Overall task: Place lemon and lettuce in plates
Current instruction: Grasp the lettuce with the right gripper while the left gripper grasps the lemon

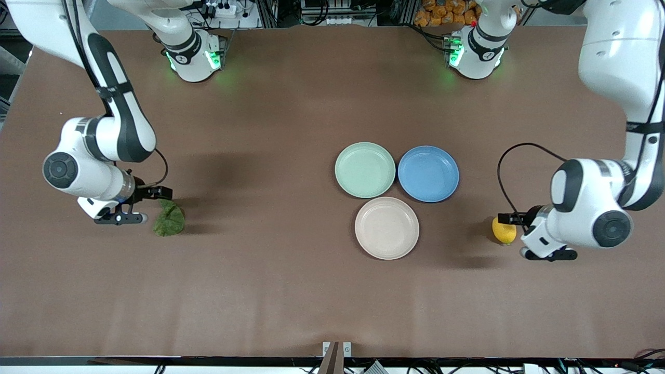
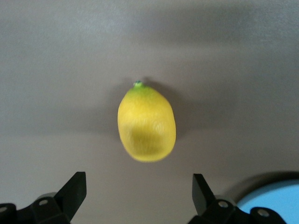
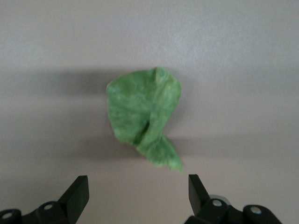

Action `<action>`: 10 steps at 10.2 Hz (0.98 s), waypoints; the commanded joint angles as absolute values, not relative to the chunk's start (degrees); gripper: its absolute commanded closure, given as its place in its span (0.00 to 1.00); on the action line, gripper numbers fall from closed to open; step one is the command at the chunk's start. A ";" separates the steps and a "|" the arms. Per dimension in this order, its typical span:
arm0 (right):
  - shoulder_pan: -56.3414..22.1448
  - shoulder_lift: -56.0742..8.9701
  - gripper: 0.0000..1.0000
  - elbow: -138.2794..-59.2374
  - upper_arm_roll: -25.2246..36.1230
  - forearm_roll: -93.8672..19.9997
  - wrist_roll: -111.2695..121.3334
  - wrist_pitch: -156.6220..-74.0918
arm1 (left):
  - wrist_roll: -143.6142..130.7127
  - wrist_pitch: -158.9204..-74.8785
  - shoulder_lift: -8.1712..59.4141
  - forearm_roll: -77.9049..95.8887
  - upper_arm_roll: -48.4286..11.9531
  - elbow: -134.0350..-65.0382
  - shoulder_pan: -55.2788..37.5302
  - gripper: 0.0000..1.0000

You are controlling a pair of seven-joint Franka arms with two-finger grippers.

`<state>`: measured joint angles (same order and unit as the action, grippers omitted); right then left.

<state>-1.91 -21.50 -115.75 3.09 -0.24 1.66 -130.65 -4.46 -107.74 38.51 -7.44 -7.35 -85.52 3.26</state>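
The yellow lemon point(image 1: 504, 230) lies on the brown table toward the left arm's end, beside the beige plate point(image 1: 387, 227). My left gripper point(image 1: 511, 218) hangs low right by it, open and empty. In the left wrist view the lemon point(image 2: 146, 123) lies just ahead of the open gripper point(image 2: 139, 186), apart from the fingers. The dark green lettuce point(image 1: 169, 219) lies toward the right arm's end. My right gripper point(image 1: 158, 195) is low beside it, open and empty. In the right wrist view the lettuce point(image 3: 145, 119) lies ahead of that gripper point(image 3: 138, 186). The mint green plate point(image 1: 365, 170) is bare.
A blue plate point(image 1: 428, 173) sits beside the mint green one, toward the left arm's end; its edge shows in the left wrist view point(image 2: 275, 200). The three plates cluster mid-table, touching or nearly so. The arm bases stand at the table's edge farthest from the front camera.
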 commanded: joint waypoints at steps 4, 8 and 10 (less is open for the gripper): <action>0.70 -32.68 0.26 -110.57 2.72 -1.23 2.20 -143.86 | -6.77 -113.72 42.18 -5.28 -7.38 -84.37 5.01 0.00; 0.53 -32.61 1.00 -109.60 2.37 -4.90 1.84 -144.23 | -12.12 -114.52 43.77 -4.92 -7.38 -84.55 4.40 0.00; 0.44 -29.90 1.00 -108.47 1.93 -5.62 1.32 -138.90 | -12.04 -114.61 44.29 -5.10 -7.38 -84.55 4.39 0.00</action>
